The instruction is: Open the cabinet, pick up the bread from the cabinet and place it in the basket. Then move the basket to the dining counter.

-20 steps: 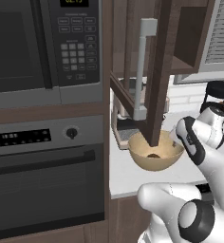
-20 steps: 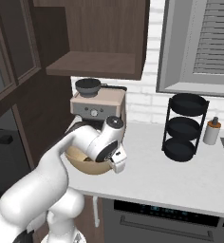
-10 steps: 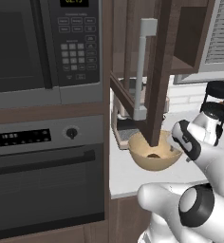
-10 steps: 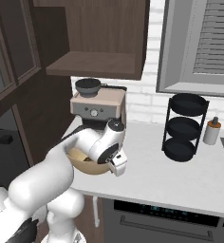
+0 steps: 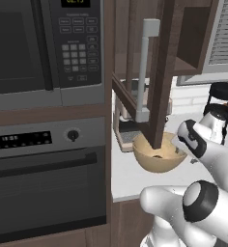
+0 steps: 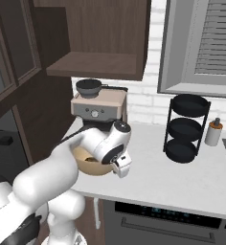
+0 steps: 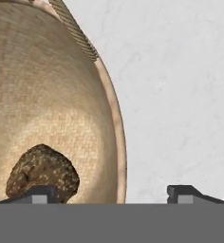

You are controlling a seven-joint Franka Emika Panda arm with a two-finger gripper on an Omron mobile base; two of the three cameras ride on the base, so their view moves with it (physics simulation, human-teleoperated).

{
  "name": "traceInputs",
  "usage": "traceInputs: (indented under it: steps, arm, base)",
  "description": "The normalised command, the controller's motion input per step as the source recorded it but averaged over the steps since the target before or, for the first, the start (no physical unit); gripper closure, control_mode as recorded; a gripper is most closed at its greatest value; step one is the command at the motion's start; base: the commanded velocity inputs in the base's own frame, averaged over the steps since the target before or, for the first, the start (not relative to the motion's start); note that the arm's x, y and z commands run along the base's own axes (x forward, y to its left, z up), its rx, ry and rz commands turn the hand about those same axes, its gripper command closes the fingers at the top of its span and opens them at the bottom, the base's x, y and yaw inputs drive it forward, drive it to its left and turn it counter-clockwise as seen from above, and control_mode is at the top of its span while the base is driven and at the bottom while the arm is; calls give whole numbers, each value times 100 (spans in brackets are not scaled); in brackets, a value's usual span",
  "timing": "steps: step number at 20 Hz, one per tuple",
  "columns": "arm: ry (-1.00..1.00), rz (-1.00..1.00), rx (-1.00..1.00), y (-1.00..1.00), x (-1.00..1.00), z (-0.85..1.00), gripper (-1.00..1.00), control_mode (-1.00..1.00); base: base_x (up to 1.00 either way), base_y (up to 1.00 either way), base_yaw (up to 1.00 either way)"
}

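bread (image 7: 42, 173) in the basket (image 7: 61, 95); our claw (image 7: 111, 193), spread wide and empty, straddles its rim; next we pinch it.

Glossy white rounded arm (image 5: 217, 164) segments with dark grey joint rings; the gripper (image 7: 111, 193) has 2 small dark fingertips (image 7: 182, 191) with pale grey pads.

Basket (image 5: 157, 157) on white worktop (image 6: 182, 174)
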Motion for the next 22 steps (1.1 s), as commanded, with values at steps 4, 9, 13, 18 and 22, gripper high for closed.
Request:
traceInputs:
  steps: [4, 9, 13, 18, 22]
  arm:
    - [1, 0, 2, 13, 0, -19, 100, -100]
    - [0, 0, 1, 14, 0, -20, 100, -100]
    - [0, -3, 0, 42, 0, -20, 100, -100]
    - [-1, -8, -2, 37, -2, 0, 100, -100]
    - [0, -3, -3, 20, -16, 33, 100, -100]
  base:
    - [0, 0, 0]
    - [0, 0, 0]
    - [0, 0, 0]
    - [0, 0, 0]
    - [0, 0, 0]
